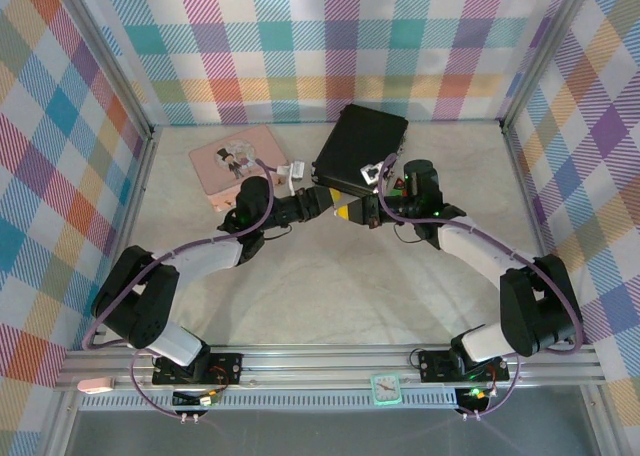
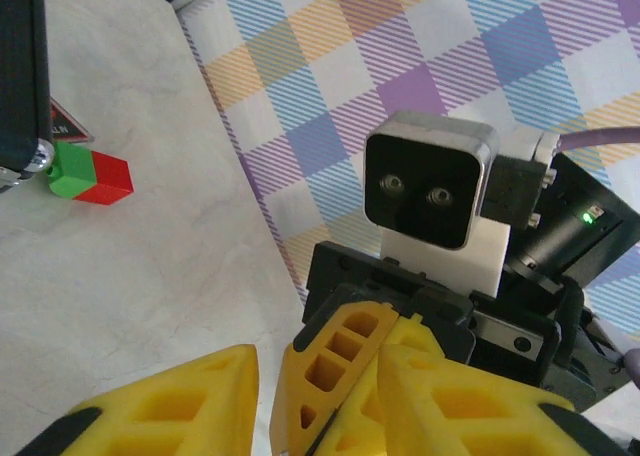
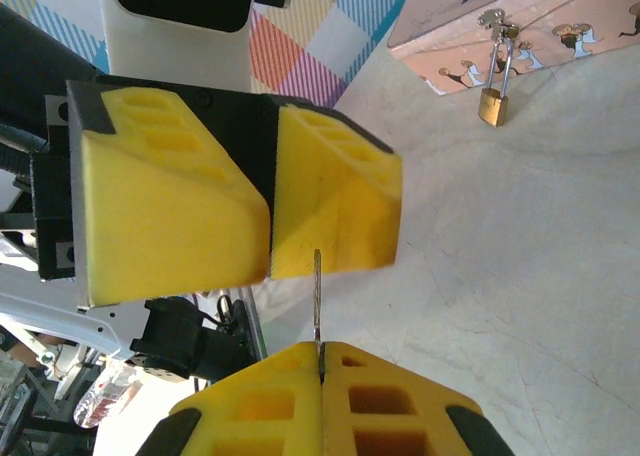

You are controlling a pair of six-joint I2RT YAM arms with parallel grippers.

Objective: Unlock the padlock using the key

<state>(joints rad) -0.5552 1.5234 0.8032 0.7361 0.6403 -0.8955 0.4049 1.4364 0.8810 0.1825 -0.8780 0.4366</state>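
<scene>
R claw (image 3: 321,364): clamped shut on key (image 3: 317,296), gripped at one end. Blade stands out at 12 o'clock, tip overlapping L claw (image 3: 272,264); contact not clear. L claw: faces R claw tip to tip; narrowly open. Task item, padlock (image 3: 490,107): at 1 o'clock in R wrist view, shackle through hasp of pink tin (image 3: 560,16), body just beside tin over table (image 3: 520,276), well apart from key. Top view: black case (image 1: 360,146) at 12 o'clock of claws. Red/green blocks (image 2: 92,174) touch case corner.
</scene>
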